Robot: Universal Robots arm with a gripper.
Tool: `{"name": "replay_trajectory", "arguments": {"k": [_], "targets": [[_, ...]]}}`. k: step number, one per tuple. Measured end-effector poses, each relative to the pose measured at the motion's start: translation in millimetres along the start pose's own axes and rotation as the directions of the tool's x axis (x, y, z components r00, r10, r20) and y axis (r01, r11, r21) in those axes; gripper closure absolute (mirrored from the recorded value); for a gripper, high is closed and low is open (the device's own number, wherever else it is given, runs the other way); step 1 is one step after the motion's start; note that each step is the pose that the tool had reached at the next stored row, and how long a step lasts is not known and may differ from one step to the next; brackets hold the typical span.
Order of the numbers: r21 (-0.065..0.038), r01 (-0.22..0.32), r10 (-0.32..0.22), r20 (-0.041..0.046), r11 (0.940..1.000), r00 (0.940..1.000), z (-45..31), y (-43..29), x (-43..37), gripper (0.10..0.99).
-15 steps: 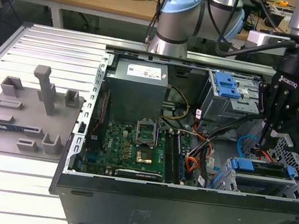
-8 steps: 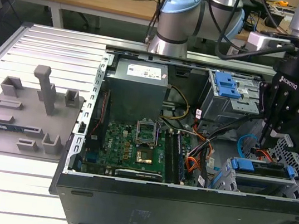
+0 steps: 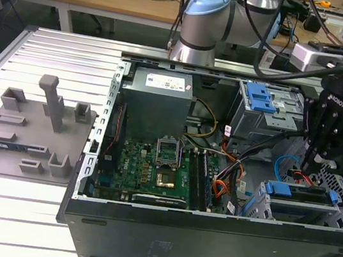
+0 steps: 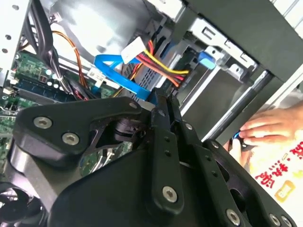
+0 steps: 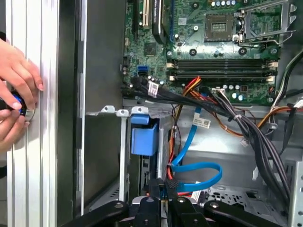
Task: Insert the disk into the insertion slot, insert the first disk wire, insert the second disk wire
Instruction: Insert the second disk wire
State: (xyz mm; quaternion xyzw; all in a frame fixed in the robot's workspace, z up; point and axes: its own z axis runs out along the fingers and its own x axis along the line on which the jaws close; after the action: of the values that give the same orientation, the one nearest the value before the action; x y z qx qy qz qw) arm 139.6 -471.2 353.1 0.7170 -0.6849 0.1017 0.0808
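Gripper (image 3: 313, 164) hangs over the disk (image 3: 297, 192), seated in the insertion slot (image 3: 339, 215); we see its fingers closed on a black connector (image 5: 171, 185).

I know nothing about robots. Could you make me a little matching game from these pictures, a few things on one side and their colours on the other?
Things:
1. flat cable
2. circuit board
3. robot's hand
4. tool tray

Colours:
A. grey
B. black
C. bright blue
D. green

Pairs: 1-C, 2-D, 3-B, 4-A
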Motion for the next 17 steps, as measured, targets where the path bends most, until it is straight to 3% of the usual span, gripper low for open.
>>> {"name": "replay_trajectory", "arguments": {"k": [2,3,5,6,8,9,11,13,14,17], "targets": [[0.0,0.0,0.0,0.0063,1.0,1.0,0.7,-0.5,2.7,0.925],[0.001,-0.001,0.001,0.0165,1.0,0.9999,1.0,-0.5,3.8,0.925],[0.001,-0.003,0.003,0.0416,1.0,0.9991,1.5,-0.4,5.7,0.925],[0.002,-0.004,0.004,0.0638,1.0,0.998,2.9,-0.3,10.8,0.925],[0.002,-0.004,0.004,0.0738,1.0,0.9973,4.5,0.0,16.8,0.925],[0.003,-0.005,0.005,0.0858,1.0,0.9963,5.7,0.3,21.5,0.925],[0.004,-0.006,0.006,0.1203,1.0,0.9927,7.0,0.5,26.1,0.925],[0.005,-0.007,0.007,0.1455,1.0,0.9893,8.0,0.8,30.0,0.925],[0.005,-0.008,0.007,0.1528,1.0,0.9882,9.7,1.0,35.0,0.925],[0.005,-0.008,0.007,0.1617,1.0,0.9868,12.0,1.4,41.9,0.925]]}}
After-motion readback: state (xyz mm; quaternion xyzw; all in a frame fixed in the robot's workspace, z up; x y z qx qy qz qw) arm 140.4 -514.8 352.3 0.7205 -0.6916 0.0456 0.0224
